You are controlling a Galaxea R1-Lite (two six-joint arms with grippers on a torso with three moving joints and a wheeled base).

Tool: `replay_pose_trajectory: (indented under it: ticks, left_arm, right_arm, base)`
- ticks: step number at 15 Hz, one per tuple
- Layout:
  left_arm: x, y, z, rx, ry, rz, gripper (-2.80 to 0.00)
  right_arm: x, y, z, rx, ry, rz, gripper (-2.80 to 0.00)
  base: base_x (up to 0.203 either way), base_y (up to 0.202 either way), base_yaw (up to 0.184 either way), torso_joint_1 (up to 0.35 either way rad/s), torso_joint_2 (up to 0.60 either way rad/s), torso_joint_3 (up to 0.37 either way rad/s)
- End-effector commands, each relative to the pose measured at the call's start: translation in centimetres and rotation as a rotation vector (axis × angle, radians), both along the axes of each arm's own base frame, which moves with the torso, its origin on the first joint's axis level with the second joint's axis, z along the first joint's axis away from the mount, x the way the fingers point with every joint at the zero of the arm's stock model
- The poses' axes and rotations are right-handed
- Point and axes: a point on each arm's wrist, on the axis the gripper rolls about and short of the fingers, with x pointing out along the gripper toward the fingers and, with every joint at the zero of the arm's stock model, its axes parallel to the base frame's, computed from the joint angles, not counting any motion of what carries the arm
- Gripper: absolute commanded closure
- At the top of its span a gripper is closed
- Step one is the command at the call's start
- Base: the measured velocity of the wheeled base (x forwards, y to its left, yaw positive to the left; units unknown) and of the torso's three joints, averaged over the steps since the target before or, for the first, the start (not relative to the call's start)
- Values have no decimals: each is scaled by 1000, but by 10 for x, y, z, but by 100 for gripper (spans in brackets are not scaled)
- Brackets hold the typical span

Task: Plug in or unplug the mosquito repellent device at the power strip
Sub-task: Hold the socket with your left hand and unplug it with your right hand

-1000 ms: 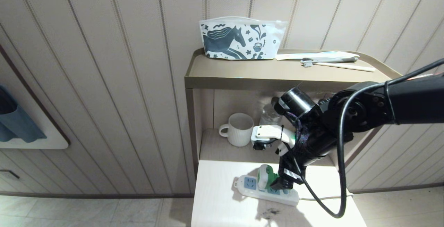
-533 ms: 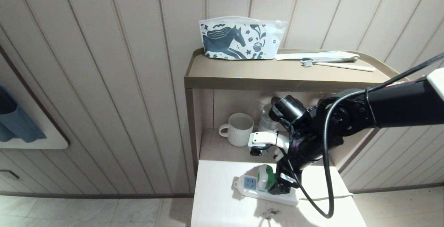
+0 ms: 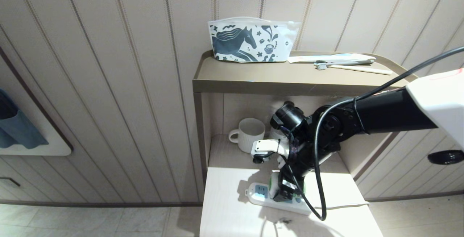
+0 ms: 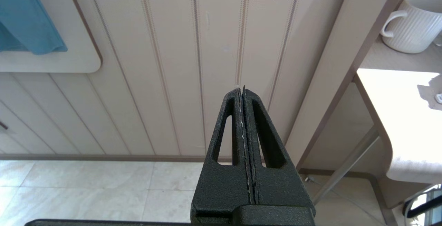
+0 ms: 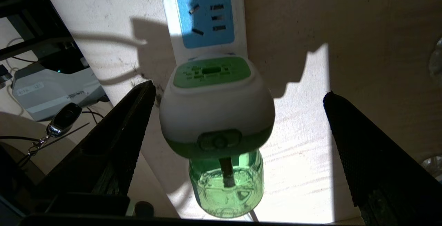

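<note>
Most of the job is ahead, judging by how things lie: the mosquito repellent device [image 5: 217,115] sits plugged into the power strip [image 5: 203,18] on the pale table [image 3: 232,219], so pulling it out seems the step in hand. The right claw [image 5: 238,122] hangs directly over the device, spread wide, one finger on each side of the white body and neither touching it. Beyond the claw's tips lies a free blue socket of the strip; below its palm hangs the device's green bottle. No grip is made yet; closing, then lifting the unit free, is what remains. The left claw [image 4: 243,115], pressed together, is parked well away from the table.
</note>
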Motion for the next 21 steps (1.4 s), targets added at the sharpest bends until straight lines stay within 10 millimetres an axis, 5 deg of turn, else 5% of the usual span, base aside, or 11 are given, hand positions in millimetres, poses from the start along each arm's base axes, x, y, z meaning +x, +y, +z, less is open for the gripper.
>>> replay_pose_trajectory:
  ticks: [1,21]
  left_arm:
    - [0,0,0,0,0,0,0]
    - [0,0,0,-1,0,0,0]
  right_arm:
    - [3,9,-6,-7,10,22,-280]
    - [3,9,3,-139,24,112,-280]
  base:
    - [0,0,0,0,0,0]
    - [0,0,0,0,0,0]
